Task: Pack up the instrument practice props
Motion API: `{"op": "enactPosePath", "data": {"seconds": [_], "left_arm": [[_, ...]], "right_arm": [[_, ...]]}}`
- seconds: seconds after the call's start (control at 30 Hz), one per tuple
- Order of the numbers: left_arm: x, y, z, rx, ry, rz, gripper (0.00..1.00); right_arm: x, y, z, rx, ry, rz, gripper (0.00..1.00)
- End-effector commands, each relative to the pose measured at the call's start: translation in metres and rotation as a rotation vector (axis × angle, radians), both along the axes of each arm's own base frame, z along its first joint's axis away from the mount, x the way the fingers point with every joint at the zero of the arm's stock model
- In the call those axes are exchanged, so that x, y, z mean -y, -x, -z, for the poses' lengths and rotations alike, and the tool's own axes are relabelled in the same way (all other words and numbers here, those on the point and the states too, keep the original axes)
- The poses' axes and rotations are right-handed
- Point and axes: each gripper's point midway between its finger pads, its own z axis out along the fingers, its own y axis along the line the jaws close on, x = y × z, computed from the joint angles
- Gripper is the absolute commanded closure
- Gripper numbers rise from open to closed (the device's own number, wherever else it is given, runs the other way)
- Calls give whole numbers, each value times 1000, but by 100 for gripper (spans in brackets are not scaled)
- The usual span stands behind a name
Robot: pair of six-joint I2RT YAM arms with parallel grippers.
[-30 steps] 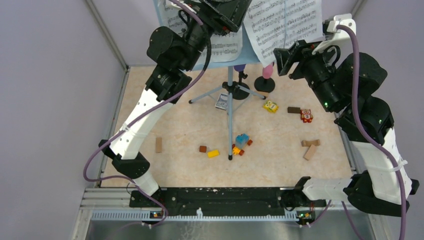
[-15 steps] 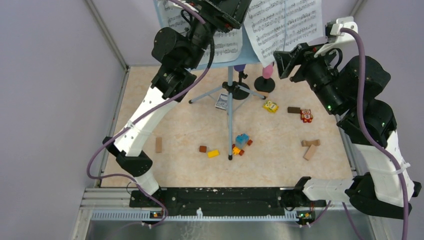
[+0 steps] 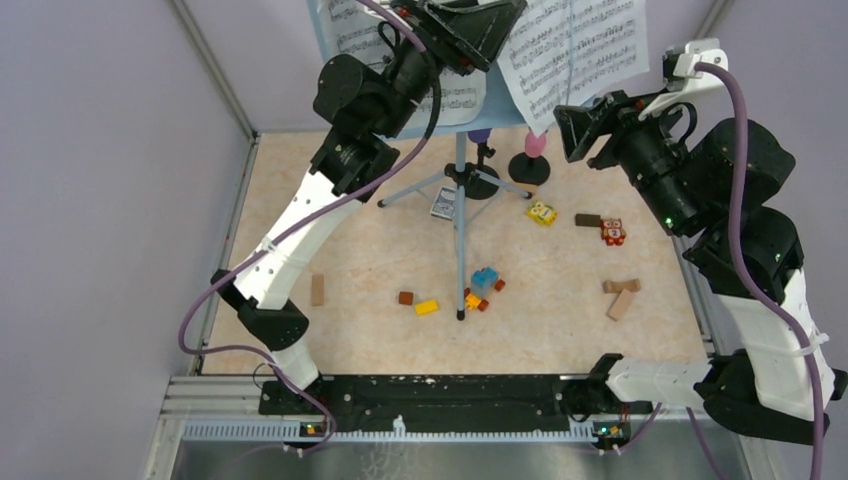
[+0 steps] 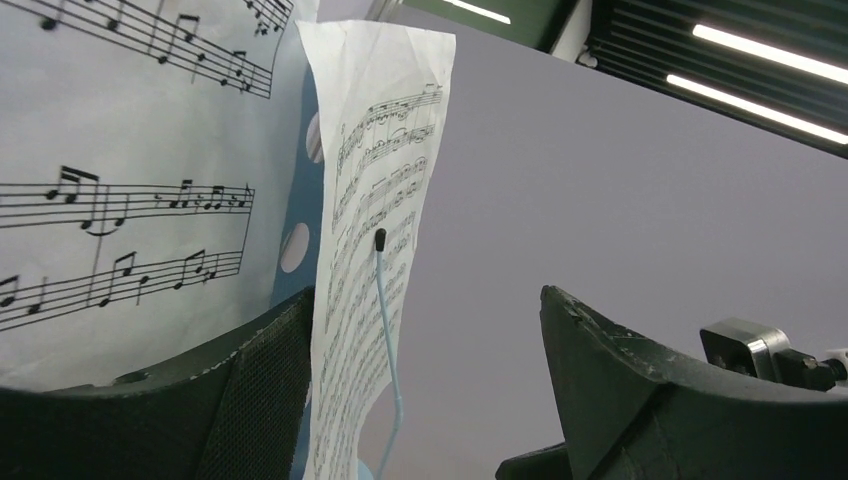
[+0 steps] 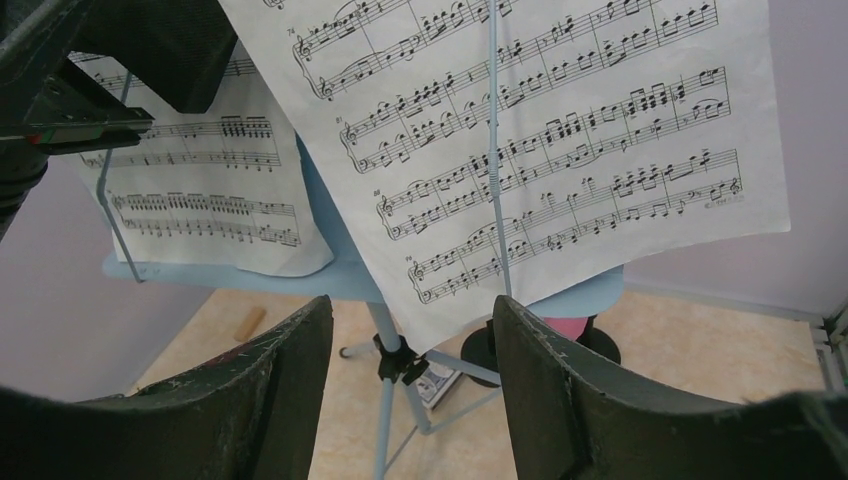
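The pale blue music desk (image 3: 496, 100) stands high on its tripod legs (image 3: 460, 235) at the back of the table. It carries two sheets of music, the left page (image 3: 455, 98) and the right page (image 3: 580, 50), which hangs tilted past the desk's lower lip. Beneath it the pink microphone (image 3: 537, 145) stands in a black round-based holder (image 3: 528, 168). The purple microphone (image 3: 480, 135) peeks out above the second holder (image 3: 482, 182). The left gripper (image 3: 480, 25) is up at the desk with its jaws wide apart; the right page's edge hangs between them, ungripped. The right gripper (image 3: 570, 115) hovers before that page's lower corner, jaws parted and empty. Only the left wrist camera shows the desk's round holes (image 4: 295, 245) and a black-tipped wire (image 4: 380, 240) over the page. The overhead view shows the toy bricks (image 3: 483, 285), wooden blocks (image 3: 620, 295) and card box (image 3: 444, 203).
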Motion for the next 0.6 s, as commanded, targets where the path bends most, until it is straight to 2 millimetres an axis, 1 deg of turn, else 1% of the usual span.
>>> {"op": "enactPosePath", "data": {"seconds": [0.0, 0.13, 0.27, 0.37, 0.47, 0.57], "left_arm": [[11, 2, 6, 22, -21, 48, 15], [15, -6, 21, -6, -39, 33, 15], [18, -13, 30, -24, -49, 21, 18], [24, -13, 35, -37, -53, 33, 23], [31, -11, 37, -37, -56, 43, 26], [36, -8, 39, -35, -60, 45, 29]], "right_arm": [[4, 1, -5, 14, -25, 11, 41], [5, 0, -3, 10, -21, 17, 41], [6, 1, -2, 10, -24, 17, 41], [6, 2, -2, 9, -25, 15, 45], [6, 2, -1, 7, -22, 15, 49], [6, 2, -1, 5, -23, 14, 51]]}}
